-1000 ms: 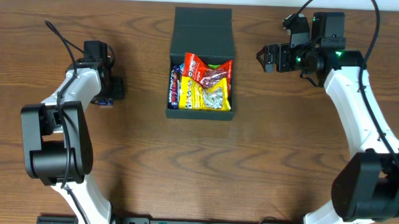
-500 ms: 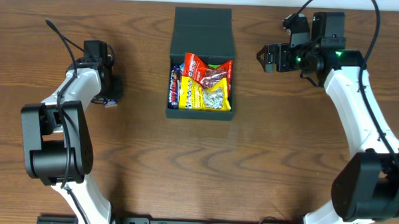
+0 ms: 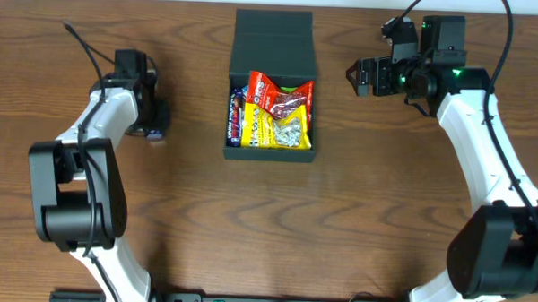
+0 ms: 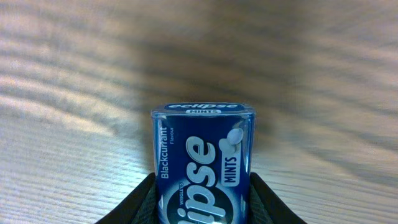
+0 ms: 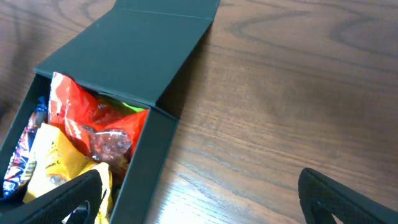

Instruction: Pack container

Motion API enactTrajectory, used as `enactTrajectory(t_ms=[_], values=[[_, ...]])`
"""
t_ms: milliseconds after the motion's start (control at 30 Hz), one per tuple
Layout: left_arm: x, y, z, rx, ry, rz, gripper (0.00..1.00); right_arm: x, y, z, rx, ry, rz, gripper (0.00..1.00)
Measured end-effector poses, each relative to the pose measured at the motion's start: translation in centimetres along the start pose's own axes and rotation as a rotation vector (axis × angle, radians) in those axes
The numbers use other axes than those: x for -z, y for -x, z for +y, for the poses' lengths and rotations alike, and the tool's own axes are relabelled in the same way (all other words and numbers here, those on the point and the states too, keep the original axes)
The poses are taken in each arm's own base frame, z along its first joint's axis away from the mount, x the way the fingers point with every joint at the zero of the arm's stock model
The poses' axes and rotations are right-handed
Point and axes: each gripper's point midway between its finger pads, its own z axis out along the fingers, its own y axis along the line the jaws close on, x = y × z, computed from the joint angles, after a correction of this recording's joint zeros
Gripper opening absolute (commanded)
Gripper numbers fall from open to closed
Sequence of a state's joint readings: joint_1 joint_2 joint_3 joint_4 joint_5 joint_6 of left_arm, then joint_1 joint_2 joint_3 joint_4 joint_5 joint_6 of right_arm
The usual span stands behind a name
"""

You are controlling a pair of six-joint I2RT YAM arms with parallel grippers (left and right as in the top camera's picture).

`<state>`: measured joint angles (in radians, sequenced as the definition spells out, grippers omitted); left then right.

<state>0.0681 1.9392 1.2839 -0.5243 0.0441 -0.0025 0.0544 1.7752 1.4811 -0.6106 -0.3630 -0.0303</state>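
Nearly done: snack packets (image 3: 279, 111) in the open container (image 3: 269, 155); Eclipse mints box (image 4: 202, 162) pinched by left gripper (image 3: 153, 129), yet to go in; right gripper (image 3: 357, 78) spread, empty.

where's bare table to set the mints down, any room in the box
Bare wood: between the left gripper holding the mint tin and the container; between the container and the right gripper; and the wide table strip in front of the container. The container itself is crowded, snack packets covering its floor.
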Motion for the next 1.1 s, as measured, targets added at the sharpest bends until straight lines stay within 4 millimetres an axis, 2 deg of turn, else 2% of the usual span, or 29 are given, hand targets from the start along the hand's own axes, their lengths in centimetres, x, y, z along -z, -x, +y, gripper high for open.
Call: enactTrajectory(t_ms=[33, 100, 167, 267, 533, 733, 867, 900, 933, 1000, 1033, 1100], values=[[0.7, 0.7, -0.7, -0.010, -0.015, -0.024, 0.06, 0.0, 0.0, 0.0, 0.000, 0.000, -0.001, 0.99], [3.4, 3.0, -2.9, -0.045, -0.061, -0.109, 0.06, 0.0, 0.1, 0.0, 0.001, 0.000, -0.002, 0.99], [5.3, 4.2, -4.6, -0.072, -0.092, -0.163, 0.06, 0.0, 0.1, 0.0, 0.001, 0.000, -0.002, 0.99], [8.1, 5.3, -8.5, -0.100, -0.157, -0.230, 0.06, 0.0, 0.1, 0.0, 0.001, 0.000, -0.002, 0.99], [9.2, 2.7, -17.1, -0.157, -0.323, -0.195, 0.06, 0.0, 0.0, 0.0, 0.001, 0.000, -0.001, 0.99], [9.6, 1.3, -20.1, -0.146, -0.374, -0.168, 0.06, 0.0, -0.1, 0.0, -0.002, 0.001, 0.006, 0.99], [9.8, 0.5, -21.3, -0.157, -0.391, -0.154, 0.08, 0.0, -0.2, 0.0, -0.003, 0.001, 0.007, 0.99], [9.9, 0.4, -21.4, -0.160, -0.394, -0.152, 0.52, 0.0, -0.2, 0.0, -0.002, 0.001, 0.006, 0.99], [9.9, 0.3, -21.5, -0.160, -0.396, -0.149, 0.84, 0.0, -0.2, 0.0, -0.002, 0.001, 0.006, 0.99], [9.9, 0.3, -21.5, -0.156, -0.396, -0.148, 0.85, 0.0, -0.2, 0.0, -0.002, 0.001, 0.006, 0.99], [9.9, 0.3, -21.5, -0.149, -0.396, -0.146, 0.98, 0.0, -0.2, 0.0, -0.002, 0.000, 0.006, 0.99], [9.9, 0.3, -21.6, -0.142, -0.398, -0.147, 0.95, 0.0, -0.2, 0.0, -0.003, 0.000, 0.007, 0.99]])
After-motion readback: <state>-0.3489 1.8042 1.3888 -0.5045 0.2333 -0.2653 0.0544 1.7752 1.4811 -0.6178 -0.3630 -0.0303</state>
